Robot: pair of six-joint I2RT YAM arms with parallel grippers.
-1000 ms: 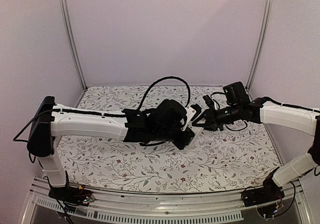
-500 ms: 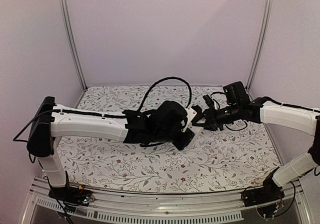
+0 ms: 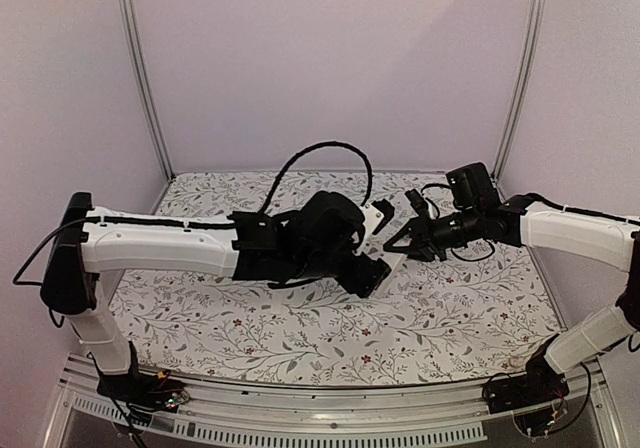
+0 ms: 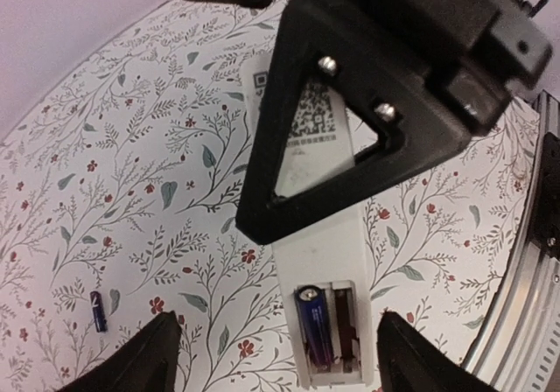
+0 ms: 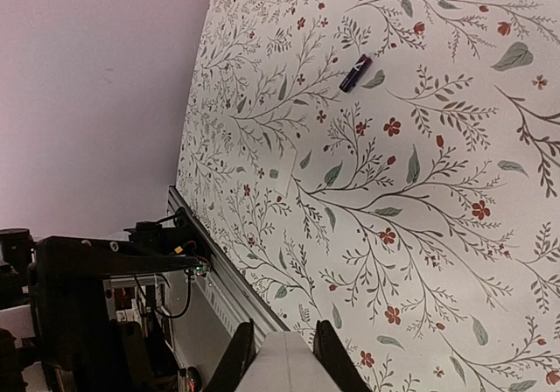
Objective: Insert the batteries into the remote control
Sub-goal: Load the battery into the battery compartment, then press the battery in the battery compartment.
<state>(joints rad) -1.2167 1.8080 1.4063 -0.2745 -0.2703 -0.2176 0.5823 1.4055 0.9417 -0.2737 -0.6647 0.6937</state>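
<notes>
The white remote control [image 4: 317,261] hangs over the floral table, its back up and its battery bay open. One dark blue battery [image 4: 315,326] lies in the bay's left slot; the right slot is bare. My right gripper [image 5: 282,331] is shut on the remote control [image 5: 287,367], and its black finger [image 4: 350,121] crosses the QR label. My left gripper [image 4: 278,348] stands open, a finger on each side of the bay, touching nothing. The other battery [image 4: 97,311] lies loose on the table [image 5: 355,73]. In the top view the two grippers, left [image 3: 368,273] and right [image 3: 405,236], meet at mid-table.
An aluminium rail [image 4: 525,261] runs along the table's near edge [image 5: 223,269]. Upright frame posts [image 3: 140,68] stand at the back corners against lavender walls. A black cable [image 3: 320,153] loops above the left wrist.
My left gripper has gone from shut to open and drawn back a little to the left. The right arm and the remote control have stayed in place.
</notes>
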